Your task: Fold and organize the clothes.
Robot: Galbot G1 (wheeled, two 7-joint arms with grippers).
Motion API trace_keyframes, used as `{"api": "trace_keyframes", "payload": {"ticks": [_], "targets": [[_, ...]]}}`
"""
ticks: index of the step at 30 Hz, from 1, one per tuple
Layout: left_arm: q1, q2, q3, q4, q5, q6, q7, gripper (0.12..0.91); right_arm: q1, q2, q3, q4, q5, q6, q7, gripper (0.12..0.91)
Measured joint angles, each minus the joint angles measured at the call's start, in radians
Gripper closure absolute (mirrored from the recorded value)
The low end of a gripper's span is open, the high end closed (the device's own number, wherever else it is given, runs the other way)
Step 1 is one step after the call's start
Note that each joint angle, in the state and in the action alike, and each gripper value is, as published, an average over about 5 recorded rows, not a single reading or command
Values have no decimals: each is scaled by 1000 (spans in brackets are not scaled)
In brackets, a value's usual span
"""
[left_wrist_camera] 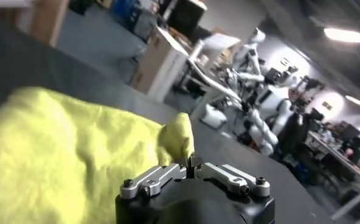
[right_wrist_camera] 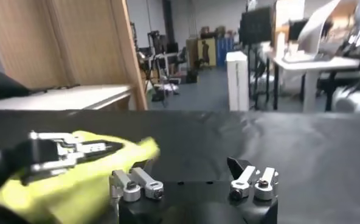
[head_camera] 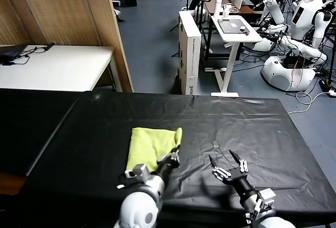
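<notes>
While one folded lime T-shirt (head_camera: 152, 145) lies on the black table (head_camera: 252, 128), the left claw (head_camera: 170, 159) pinches its edge and the right claw (head_camera: 229, 164) gapes.

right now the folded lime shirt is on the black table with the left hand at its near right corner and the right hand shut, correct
Not quite: the right hand is open, fingers spread, empty above the black table, as the head view shows. The folded lime shirt does lie on the table with the left hand at its near right corner.
</notes>
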Motion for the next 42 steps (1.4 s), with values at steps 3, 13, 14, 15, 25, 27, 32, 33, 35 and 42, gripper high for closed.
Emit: {"api": "trace_keyframes", "payload": {"ticks": [3,13,14,15,25,27,32,33,35,42], "targets": [[5,10,17,-9,59,-14,47,582,18,-9,-17,8,77,-47,13,118],[9,91,-33,-85,207,-117,129,134,123,10,-136,-11,281,-172,135,118],[8,100,-45,-88,208,-121,128,129,140,16,-156,-18,288,-181,151,118],[8,109,-58,-91,209,-124,126,127,156,23,-175,-25,292,-188,165,118],[49,125,-113,-100,242,-147,123,123,275,79,-299,-103,275,-218,210,232],[56,124,-118,-100,245,-150,123,123,280,81,-304,-112,273,-218,208,281],[69,124,-135,-103,246,-157,121,123,279,80,-305,-123,272,-215,200,499],[71,124,-138,-104,246,-158,121,123,278,80,-304,-125,272,-215,199,555],[75,124,-142,-106,246,-160,120,123,277,80,-302,-127,272,-215,197,687],[88,121,-159,-110,246,-170,119,123,266,80,-282,-127,274,-219,196,881]]}}
